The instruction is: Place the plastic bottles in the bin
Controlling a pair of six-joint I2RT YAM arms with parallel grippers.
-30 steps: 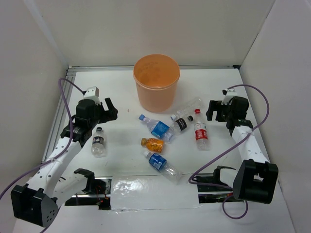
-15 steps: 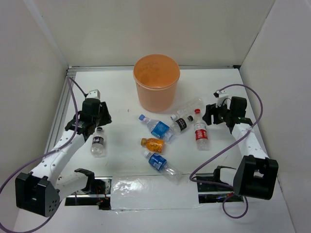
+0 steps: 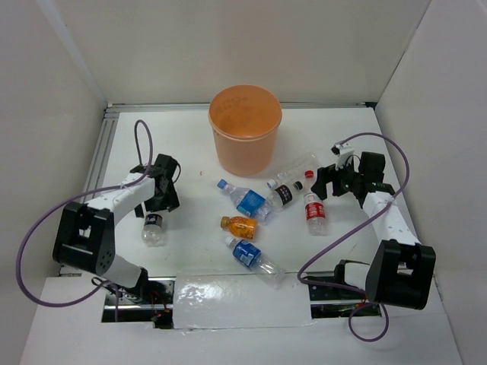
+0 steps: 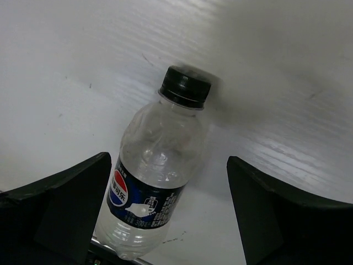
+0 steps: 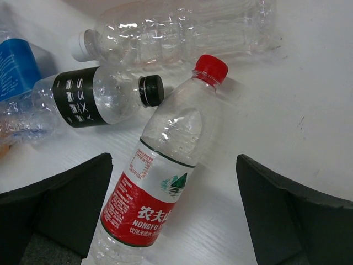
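The bin is a large pale-orange bucket at the back centre. Several plastic bottles lie in front of it: a blue-label one, a black-label one, a bare clear one, a stubby orange one and another blue one. My left gripper is open, straddling the dark-label bottle without touching it. Just as open, my right gripper hovers above and to the right of the red-label bottle, which lies nearer its left finger.
White walls enclose the table on three sides. A metal rail runs along the left edge. A shiny plastic sheet covers the front edge between the arm bases. In the right wrist view the black-label bottle and clear bottle lie just beyond the red one.
The left arm has folded in and brought its gripper down over the dark-label bottle. The right gripper has shifted slightly left, towards the red-label bottle. No bottle has moved.
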